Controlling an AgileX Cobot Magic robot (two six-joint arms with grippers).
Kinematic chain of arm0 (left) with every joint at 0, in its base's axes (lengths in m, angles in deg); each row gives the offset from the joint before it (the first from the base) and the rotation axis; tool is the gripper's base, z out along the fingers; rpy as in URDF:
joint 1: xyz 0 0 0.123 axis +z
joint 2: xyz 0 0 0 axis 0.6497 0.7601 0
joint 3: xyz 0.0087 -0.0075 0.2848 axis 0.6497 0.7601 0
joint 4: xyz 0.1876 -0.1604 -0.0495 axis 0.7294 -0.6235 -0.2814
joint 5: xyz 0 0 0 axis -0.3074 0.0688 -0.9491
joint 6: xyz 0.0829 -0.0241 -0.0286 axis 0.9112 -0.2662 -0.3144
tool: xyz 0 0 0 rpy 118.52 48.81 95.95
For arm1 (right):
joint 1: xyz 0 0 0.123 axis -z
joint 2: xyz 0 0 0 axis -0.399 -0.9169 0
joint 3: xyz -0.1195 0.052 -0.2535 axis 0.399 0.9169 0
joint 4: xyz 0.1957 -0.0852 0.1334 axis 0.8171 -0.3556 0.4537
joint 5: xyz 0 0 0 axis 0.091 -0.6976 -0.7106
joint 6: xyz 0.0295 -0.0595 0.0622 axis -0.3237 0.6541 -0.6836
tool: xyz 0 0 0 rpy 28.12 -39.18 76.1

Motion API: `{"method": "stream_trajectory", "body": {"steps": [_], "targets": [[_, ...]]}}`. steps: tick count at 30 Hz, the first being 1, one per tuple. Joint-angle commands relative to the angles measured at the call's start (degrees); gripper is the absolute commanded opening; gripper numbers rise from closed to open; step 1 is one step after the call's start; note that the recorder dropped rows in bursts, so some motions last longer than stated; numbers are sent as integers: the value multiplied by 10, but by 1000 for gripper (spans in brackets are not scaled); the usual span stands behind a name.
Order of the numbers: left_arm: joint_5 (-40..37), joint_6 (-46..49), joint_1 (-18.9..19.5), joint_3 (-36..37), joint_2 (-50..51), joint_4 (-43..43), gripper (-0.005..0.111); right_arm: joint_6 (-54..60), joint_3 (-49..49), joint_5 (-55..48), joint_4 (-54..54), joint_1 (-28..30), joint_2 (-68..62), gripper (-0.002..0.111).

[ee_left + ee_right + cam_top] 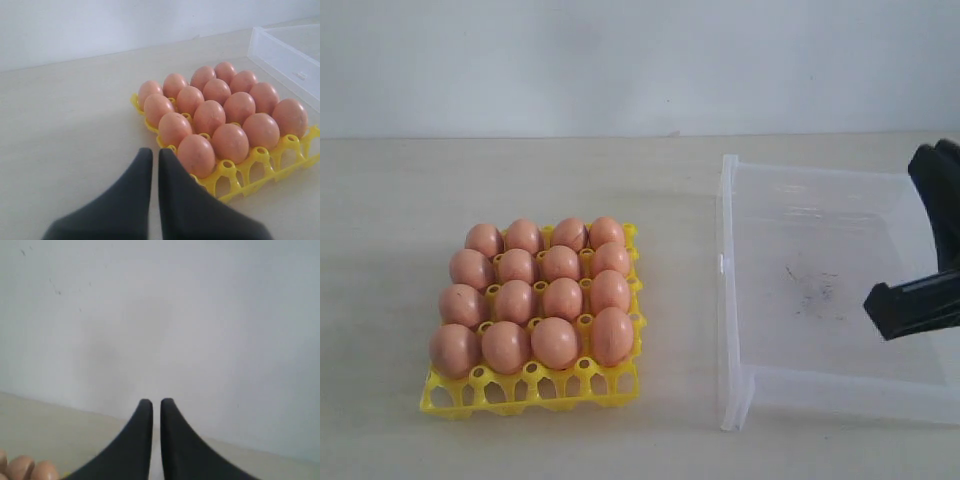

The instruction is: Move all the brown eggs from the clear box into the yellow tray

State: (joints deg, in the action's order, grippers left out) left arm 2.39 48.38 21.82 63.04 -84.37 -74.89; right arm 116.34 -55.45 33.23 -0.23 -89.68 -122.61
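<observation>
Several brown eggs (556, 341) fill every cup of the yellow tray (528, 389) at the left of the table. The clear box (732, 300) at the right holds no eggs, only dark smudges on its floor. My right gripper (892, 312) hangs over the box's right side, black fingers shut with nothing between them; its own view shows the gripper (156, 402) facing the wall, with egg tops (25, 467) at one corner. My left gripper (155, 152) is out of the exterior view; in the left wrist view it is shut and empty just beside the tray's (260, 170) nearest egg (196, 155).
A pale wall (640, 60) backs the beige table (400, 200). Bare tabletop lies left of the tray and between tray and box. The box's corner (285, 50) shows beyond the eggs in the left wrist view.
</observation>
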Motion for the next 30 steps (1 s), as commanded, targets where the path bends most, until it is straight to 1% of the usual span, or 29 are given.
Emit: {"method": "stream_trajectory", "body": {"steps": [1,2,4,7,8,10,13,15,18,21,22,25,28,30], "targets": [[2,-4,-5,1,-2,1,4,7,2,-54,-209,79,97,0],[2,-4,-5,1,-2,1,4,7,2,-114,-255,112,125,0],[2,-4,-5,1,-2,1,4,6,2,-262,-299,179,179,0],[2,-4,-5,1,-2,1,4,13,2,-476,-309,272,258,0],[2,-4,-5,1,-2,1,4,15,2,-516,-328,300,283,0],[2,-4,-5,1,-2,1,4,15,2,-584,-344,334,325,0],[2,-4,-5,1,-2,1,4,15,2,-649,-344,360,390,0],[2,-4,-5,1,-2,1,4,15,12,-662,-346,365,428,0],[2,-4,-5,1,-2,1,4,15,48,-655,-348,365,479,0],[2,-4,-5,1,-2,1,4,14,69,-591,-348,380,520,0],[2,-4,-5,1,-2,1,4,11,69,-615,-352,389,520,0],[2,-4,-5,1,-2,1,4,-10,69,-651,-422,404,520,0],[2,-4,-5,1,-2,1,4,-27,69,-734,-491,404,520,0],[2,-4,-5,1,-2,1,4,-27,69,-798,-509,404,520,0]]}}
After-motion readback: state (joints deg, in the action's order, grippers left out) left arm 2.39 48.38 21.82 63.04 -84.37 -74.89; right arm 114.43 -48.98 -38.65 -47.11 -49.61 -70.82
